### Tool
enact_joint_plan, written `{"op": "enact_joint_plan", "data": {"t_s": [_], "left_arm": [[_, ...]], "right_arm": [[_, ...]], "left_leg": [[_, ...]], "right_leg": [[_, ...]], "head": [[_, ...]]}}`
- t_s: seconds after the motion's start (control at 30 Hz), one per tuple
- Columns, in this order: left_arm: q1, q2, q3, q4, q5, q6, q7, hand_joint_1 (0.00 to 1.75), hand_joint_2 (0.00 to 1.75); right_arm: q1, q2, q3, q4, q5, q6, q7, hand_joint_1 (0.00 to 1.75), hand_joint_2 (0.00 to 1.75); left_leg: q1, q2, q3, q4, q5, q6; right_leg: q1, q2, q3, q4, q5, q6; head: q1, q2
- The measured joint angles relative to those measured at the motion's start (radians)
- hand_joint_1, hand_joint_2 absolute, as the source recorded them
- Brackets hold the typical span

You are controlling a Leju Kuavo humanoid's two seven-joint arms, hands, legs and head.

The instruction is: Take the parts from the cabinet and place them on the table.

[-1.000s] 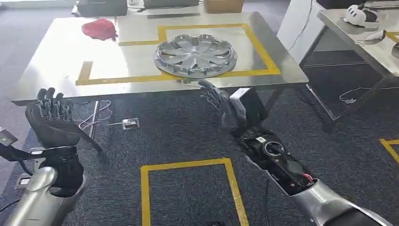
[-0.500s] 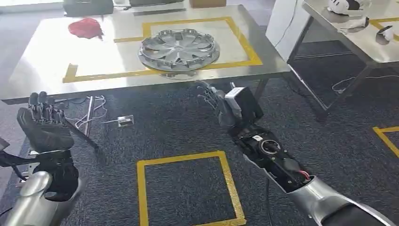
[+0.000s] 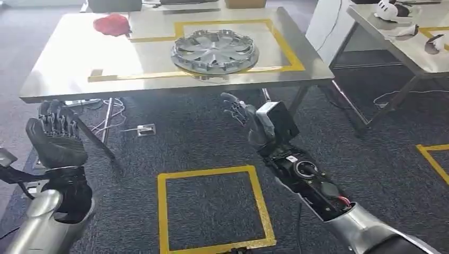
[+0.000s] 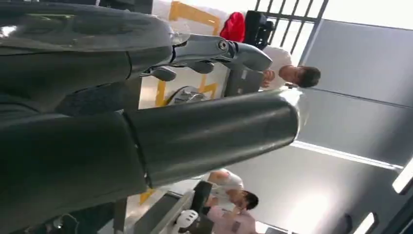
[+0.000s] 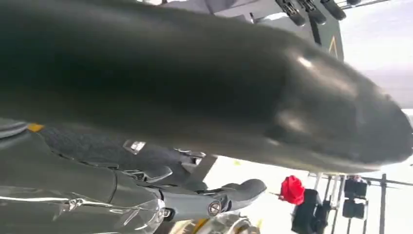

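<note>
A silver hubcap [image 3: 214, 50] lies on the steel table [image 3: 63, 79], inside a yellow tape rectangle near the front edge. My right hand [image 3: 243, 116] hovers below and just in front of that edge, fingers spread and holding nothing. My left hand [image 3: 55, 135] is raised at the table's front left corner, palm up, fingers apart and empty. In the left wrist view the left hand's fingers [image 4: 219, 51] point toward the hubcap [image 4: 185, 96]. The right wrist view has the right hand's fingers [image 5: 214, 195] empty, with the hubcap's rim [image 5: 229, 224] beyond them.
A red cloth [image 3: 112, 24] lies at the table's far left. A second table [image 3: 418, 53] with white headsets stands at the right. A yellow taped square [image 3: 212, 206] marks the carpet at my feet. Cables and a socket box [image 3: 145, 129] lie under the table. People [image 4: 292, 75] stand beyond.
The whole picture has shifted, so the camera has moved: the table first drifted left, then back right. Both hands stay empty in about the same raised pose.
</note>
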State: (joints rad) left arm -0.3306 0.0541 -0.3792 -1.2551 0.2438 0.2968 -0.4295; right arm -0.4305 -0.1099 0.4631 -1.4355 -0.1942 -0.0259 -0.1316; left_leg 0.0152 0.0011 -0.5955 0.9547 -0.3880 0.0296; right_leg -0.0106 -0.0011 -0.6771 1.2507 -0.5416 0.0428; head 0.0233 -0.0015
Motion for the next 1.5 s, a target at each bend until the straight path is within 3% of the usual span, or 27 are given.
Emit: {"op": "enact_joint_plan", "data": {"t_s": [0.07,0.1,0.13,0.27,0.33,0.4,0.43,0.47,0.5,0.57,0.63,0.77,0.8,0.83,0.93,0.97,1.0,1.07,1.13,1.2,1.27,1.33,1.37,1.4,1.43,1.47,1.5], "left_arm": [[0.0,0.0,0.0,-0.001,-0.001,0.0,0.0,0.0,0.0],[-0.001,-0.001,0.0,-0.002,-0.002,0.0,0.0,0.0,0.0],[-0.002,-0.001,0.0,-0.003,-0.003,0.0,0.0,0.0,0.0],[-0.002,-0.002,0.0,-0.004,-0.01,-0.003,0.001,0.0,0.0],[-0.004,-0.001,0.0,-0.004,-0.012,-0.003,0.002,0.0,0.0],[-0.003,-0.001,0.0,-0.005,-0.014,-0.003,0.004,0.0,0.0],[-0.001,-0.001,0.0,-0.005,-0.014,-0.003,0.005,0.0,0.0],[-0.001,-0.001,0.0,-0.005,-0.014,-0.003,0.006,0.0,0.0],[-0.001,0.0,0.0,-0.005,-0.015,-0.002,0.007,0.0,0.0],[-0.001,0.0,0.0,-0.006,-0.016,-0.001,0.008,0.0,0.0],[-0.004,0.0,0.0,-0.014,-0.019,0.003,0.017,0.0,0.0],[-0.001,0.001,0.0,-0.022,-0.026,0.01,0.031,0.0,0.0],[-0.002,0.001,0.0,-0.026,-0.028,0.01,0.034,0.0,0.0],[-0.001,0.001,0.0,-0.032,-0.029,0.012,0.036,0.0,0.0],[0.001,0.001,0.0,-0.034,-0.029,0.015,0.04,0.0,0.0],[0.004,0.001,0.0,-0.034,-0.029,0.015,0.041,0.0,0.0],[0.007,0.001,0.0,-0.034,-0.029,0.015,0.042,0.0,0.0],[0.01,0.001,0.0,-0.037,-0.029,0.016,0.042,0.0,0.0],[0.01,0.0,0.0,-0.044,-0.029,0.016,0.042,0.0,0.0],[0.009,0.001,0.0,-0.047,-0.029,0.018,0.043,0.0,0.0],[0.011,0.002,0.0,-0.049,-0.028,0.025,0.046,0.0,0.0],[0.01,0.003,0.0,-0.052,-0.028,0.027,0.05,0.0,0.0],[0.011,0.003,0.0,-0.055,-0.028,0.029,0.05,0.0,0.0],[0.008,0.003,0.0,-0.062,-0.028,0.029,0.05,0.0,0.0],[0.01,0.0,0.0,-0.068,-0.028,0.031,0.05,0.0,0.0],[0.008,0.0,0.0,-0.068,-0.028,0.031,0.049,0.0,0.0],[0.005,0.0,0.0,-0.068,-0.027,0.031,0.05,0.0,0.0]], "right_arm": [[-0.002,0.0,-0.001,-0.001,0.007,0.0,0.0,0.0,0.0],[-0.002,0.0,-0.002,-0.004,0.008,0.0,0.0,0.0,0.0],[-0.002,0.0,-0.002,-0.007,0.008,0.0,0.0,0.0,0.0],[-0.001,0.0,-0.004,-0.015,0.013,0.0,0.004,0.0,0.0],[-0.003,0.0,-0.005,-0.019,0.022,0.002,0.005,0.0,0.0],[-0.001,0.0,-0.005,-0.022,0.025,0.002,0.008,0.0,0.0],[0.0,0.0,-0.005,-0.023,0.025,0.003,0.008,0.0,0.0],[0.001,0.0,-0.005,-0.023,0.025,0.003,0.01,0.0,0.0],[0.001,0.0,-0.005,-0.023,0.025,0.003,0.01,0.0,0.0],[0.001,0.0,-0.005,-0.025,0.025,0.003,0.011,0.0,0.0],[0.001,0.0,-0.006,-0.032,0.025,0.004,0.013,0.0,0.0],[0.002,0.0,-0.008,-0.039,0.026,0.005,0.019,0.0,0.0],[0.003,0.0,-0.012,-0.041,0.026,0.005,0.019,0.0,0.0],[0.002,0.0,-0.015,-0.042,0.026,0.005,0.019,0.0,0.0],[0.01,0.0,-0.015,-0.044,0.026,0.005,0.023,0.0,0.0],[0.014,0.0,-0.015,-0.044,0.026,0.005,0.023,0.0,0.0],[0.017,0.0,-0.015,-0.044,0.026,0.005,0.023,0.0,0.0],[0.016,0.0,-0.016,-0.045,0.025,0.006,0.024,0.0,0.0],[0.016,0.0,-0.017,-0.05,0.025,0.008,0.023,0.0,0.0],[0.016,0.0,-0.017,-0.05,0.025,0.008,0.024,0.0,0.0],[0.024,0.0,-0.017,-0.05,0.02,0.01,0.024,0.0,0.0],[0.024,0.0,-0.017,-0.053,0.019,0.014,0.024,0.0,0.0],[0.024,0.0,-0.017,-0.056,0.018,0.016,0.025,0.0,0.0],[0.023,0.0,-0.017,-0.062,0.018,0.016,0.025,0.0,0.0],[0.026,0.0,-0.018,-0.067,0.018,0.017,0.026,0.0,0.0],[0.025,0.0,-0.019,-0.066,0.014,0.018,0.025,0.0,0.0],[0.023,0.0,-0.019,-0.066,0.007,0.019,0.027,0.0,0.0]], "left_leg": [[0.0,-0.002,-0.004,0.001,0.007,-0.006],[0.001,-0.001,-0.004,0.001,0.01,-0.009],[-0.006,-0.002,-0.01,0.001,0.016,-0.018],[-0.006,-0.001,-0.018,-0.004,0.038,-0.043],[0.0,-0.003,-0.05,0.054,-0.031,-0.048],[0.002,-0.003,-0.12,0.227,-0.131,-0.055],[0.002,-0.003,-0.15,0.309,-0.163,-0.058],[0.002,-0.003,-0.154,0.337,-0.167,-0.058],[0.002,-0.003,-0.13,0.311,-0.151,-0.057],[0.002,-0.002,-0.02,0.145,-0.088,-0.051],[-0.004,-0.003,0.067,-0.004,-0.075,-0.039],[-0.007,-0.005,0.055,-0.002,-0.054,-0.011],[-0.002,-0.002,0.055,-0.006,-0.048,-0.004],[-0.001,-0.002,0.053,-0.006,-0.045,0.0],[-0.001,0.0,0.046,-0.005,-0.04,0.005],[-0.001,0.0,0.045,-0.005,-0.038,0.004],[-0.001,-0.001,0.044,-0.004,-0.037,0.004],[-0.001,-0.002,0.044,-0.002,-0.036,0.002],[-0.002,-0.003,0.043,-0.002,-0.036,-0.004],[-0.006,-0.004,0.031,0.002,-0.03,-0.017],[-0.011,-0.003,0.027,0.006,-0.034,0.007],[-0.012,0.0,0.027,0.006,-0.037,-0.001],[-0.015,0.0,0.033,-0.009,-0.03,0.008],[-0.016,0.001,0.052,-0.044,-0.016,0.021],[0.007,0.005,0.084,-0.097,0.007,0.021],[0.005,0.012,0.109,-0.133,0.019,0.014],[0.009,0.015,0.118,-0.143,0.025,0.012]], "right_leg": [[0.0,0.0,0.126,-0.195,0.075,-0.008],[0.001,0.002,0.172,-0.279,0.087,-0.014],[0.007,0.004,0.184,-0.305,0.076,-0.018],[0.007,0.006,0.167,-0.31,0.102,-0.042],[0.001,0.001,0.153,-0.316,0.121,-0.055],[0.002,-0.002,0.129,-0.316,0.134,-0.061],[0.003,-0.003,0.117,-0.315,0.142,-0.061],[0.003,-0.003,0.108,-0.315,0.149,-0.061],[0.004,-0.003,0.099,-0.315,0.155,-0.06],[0.004,-0.002,0.087,-0.311,0.164,-0.055],[0.012,-0.001,0.075,-0.299,0.169,-0.046],[0.008,-0.001,0.069,-0.302,0.185,-0.023],[0.004,0.0,0.065,-0.292,0.172,-0.017],[0.004,0.0,0.052,-0.257,0.139,-0.012],[0.0,0.0,-0.038,-0.007,0.009,0.0],[0.0,0.0,-0.049,0.034,-0.002,0.001],[0.0,-0.001,-0.043,0.032,0.004,0.001],[0.0,0.0,0.048,-0.12,0.085,-0.005],[0.001,0.002,0.127,-0.275,0.123,-0.017],[0.009,0.001,0.129,-0.294,0.12,-0.025],[0.005,0.005,0.126,-0.299,0.12,-0.023],[0.001,0.006,0.129,-0.307,0.125,-0.017],[-0.001,0.007,0.133,-0.318,0.13,-0.014],[0.004,0.009,0.146,-0.34,0.14,-0.01],[0.004,0.008,0.15,-0.35,0.139,-0.013],[0.006,0.007,0.141,-0.327,0.124,-0.007],[0.001,0.008,0.106,-0.251,0.086,-0.001]], "head": [[0.009,0.0],[0.013,0.0],[0.014,0.0],[0.008,0.0],[-0.002,0.0],[-0.021,0.0],[-0.024,0.0],[-0.029,0.0],[-0.031,0.0],[-0.039,0.0],[-0.047,0.0],[-0.038,0.0],[-0.039,0.0],[-0.031,0.0],[-0.013,0.0],[-0.01,0.0],[-0.007,0.0],[0.001,0.0],[0.008,0.0],[0.009,0.0],[-0.002,0.0],[-0.009,0.0],[-0.012,0.0],[-0.023,0.0],[-0.03,0.0],[-0.024,0.0],[-0.02,0.0]]}}
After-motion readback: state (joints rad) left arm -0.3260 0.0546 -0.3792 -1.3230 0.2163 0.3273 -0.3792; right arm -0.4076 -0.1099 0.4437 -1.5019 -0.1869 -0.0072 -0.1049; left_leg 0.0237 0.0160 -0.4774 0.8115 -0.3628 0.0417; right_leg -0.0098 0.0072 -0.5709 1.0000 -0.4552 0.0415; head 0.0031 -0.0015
